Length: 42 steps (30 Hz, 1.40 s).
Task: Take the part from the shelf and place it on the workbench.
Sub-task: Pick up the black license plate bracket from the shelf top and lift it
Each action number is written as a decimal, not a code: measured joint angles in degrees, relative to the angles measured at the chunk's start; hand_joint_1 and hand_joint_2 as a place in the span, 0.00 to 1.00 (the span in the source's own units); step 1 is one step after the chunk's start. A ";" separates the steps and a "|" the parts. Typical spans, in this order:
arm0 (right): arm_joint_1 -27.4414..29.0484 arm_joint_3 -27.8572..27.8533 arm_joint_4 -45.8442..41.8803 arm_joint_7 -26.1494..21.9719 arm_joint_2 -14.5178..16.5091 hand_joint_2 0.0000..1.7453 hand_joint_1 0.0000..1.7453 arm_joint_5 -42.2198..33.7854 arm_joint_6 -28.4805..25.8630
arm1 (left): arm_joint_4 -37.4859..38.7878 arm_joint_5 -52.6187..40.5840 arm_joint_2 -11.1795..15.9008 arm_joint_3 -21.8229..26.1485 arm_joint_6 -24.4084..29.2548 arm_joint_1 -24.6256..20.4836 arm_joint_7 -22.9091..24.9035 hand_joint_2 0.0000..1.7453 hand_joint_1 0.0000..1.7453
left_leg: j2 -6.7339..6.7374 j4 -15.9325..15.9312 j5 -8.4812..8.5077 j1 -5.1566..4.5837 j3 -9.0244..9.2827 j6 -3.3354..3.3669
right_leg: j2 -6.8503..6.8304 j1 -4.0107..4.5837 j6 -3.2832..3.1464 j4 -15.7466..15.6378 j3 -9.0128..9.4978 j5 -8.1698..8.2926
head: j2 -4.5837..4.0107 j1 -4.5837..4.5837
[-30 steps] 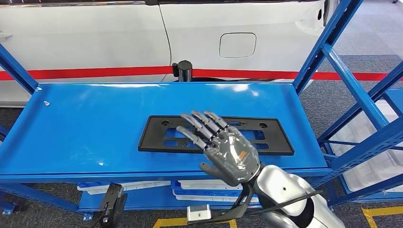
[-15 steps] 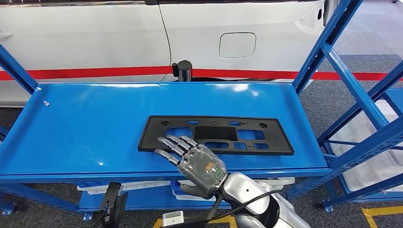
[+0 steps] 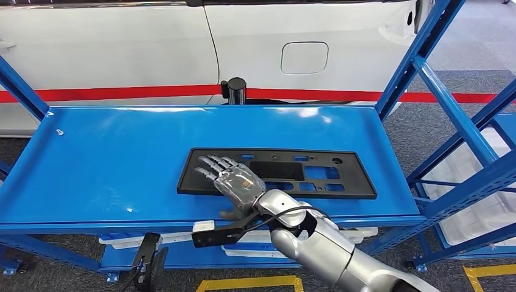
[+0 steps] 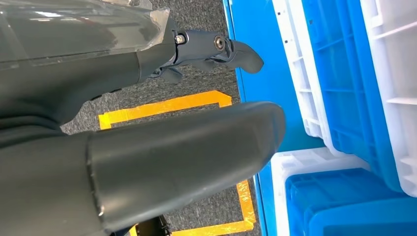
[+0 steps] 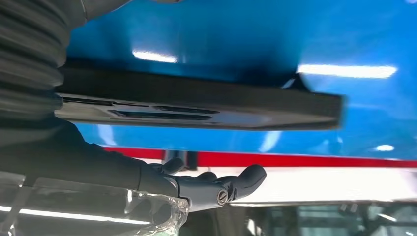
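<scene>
The part (image 3: 316, 173) is a flat black rectangular panel with cut-outs, lying near the front of the blue shelf (image 3: 122, 158). My right hand (image 3: 234, 181) reaches in from below right and hovers over the panel's left end, fingers stretched out and apart, holding nothing. In the right wrist view the panel's edge (image 5: 196, 105) shows side-on, with a gap between it and my fingers (image 5: 221, 189). My left hand (image 4: 172, 162) hangs low over the floor, with nothing in it and its fingers loosely extended.
A white car stands behind the shelf with a red barrier belt in front of it, and a black post (image 3: 234, 91) rises at the back edge. Blue uprights (image 3: 426, 55) frame the right side. White and blue bins (image 4: 344, 98) sit on the lower level. Yellow tape marks the floor.
My right hand has moved left along the panel, from its middle, via the shelf's front edge, to its left end. The panel has not moved.
</scene>
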 joint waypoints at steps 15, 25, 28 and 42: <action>-3.44 -1.07 10.02 0.52 2.91 1.00 0.00 1.52 -4.32 | 0.13 -0.35 -0.10 0.36 0.79 -0.08 0.65 0.00 0.00 | 0.03 0.00 -0.01 0.01 0.00 -0.01 | 0.01 0.01 -0.01 0.00 -0.03 -0.02 | 0.00 -0.01; -4.03 -3.79 15.82 0.57 4.55 1.00 0.74 5.67 -9.96 | 0.18 -1.01 -0.10 0.67 1.90 -0.06 1.02 0.00 0.00 | -0.01 0.00 0.00 0.01 0.01 0.00 | 0.00 0.00 -0.01 0.00 0.00 -0.01 | 0.00 -0.01; -3.19 -4.46 15.68 1.45 4.44 1.00 0.84 7.74 -11.14 | 0.18 -1.47 -0.10 0.68 1.87 -0.05 0.50 0.00 0.00 | -0.01 0.00 -0.01 0.01 0.01 -0.01 | 0.00 0.00 -0.01 0.00 -0.01 -0.01 | 0.00 -0.01; 4.22 -9.15 2.42 4.64 -0.56 1.00 0.99 22.68 -14.90 | 0.18 -3.87 -0.03 0.30 4.13 0.45 -5.04 0.00 0.00 | -0.03 0.00 -0.02 -0.01 -0.01 -0.01 | 0.00 0.00 -0.01 -0.01 -0.02 -0.02 | 0.00 -0.01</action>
